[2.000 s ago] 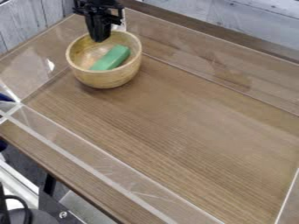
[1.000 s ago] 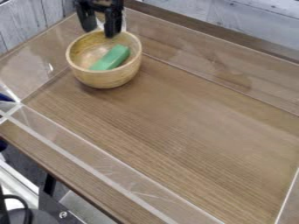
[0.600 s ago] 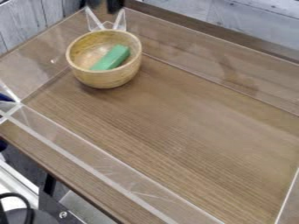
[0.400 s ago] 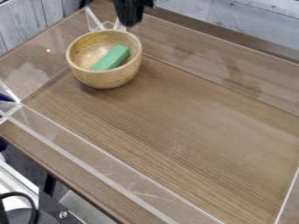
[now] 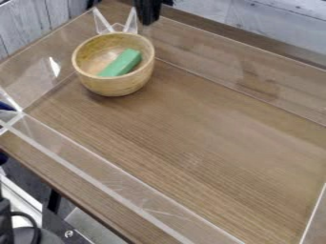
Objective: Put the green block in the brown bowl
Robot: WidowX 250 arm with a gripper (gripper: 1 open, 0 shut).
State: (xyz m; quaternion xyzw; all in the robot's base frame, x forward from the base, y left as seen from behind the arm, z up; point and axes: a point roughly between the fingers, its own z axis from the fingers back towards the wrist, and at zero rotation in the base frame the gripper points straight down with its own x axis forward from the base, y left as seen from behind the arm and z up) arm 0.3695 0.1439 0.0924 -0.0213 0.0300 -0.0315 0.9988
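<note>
Green block (image 5: 121,63) lies inside the brown bowl (image 5: 91,80), at the table's (image 5: 204,133) ten o'clock: placement looks complete. Hand (image 5: 149,11), at the bowl's one o'clock, is closed and empty.

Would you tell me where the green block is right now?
In the camera view, the green block lies inside the brown bowl, at the upper left of the wooden table.
</note>
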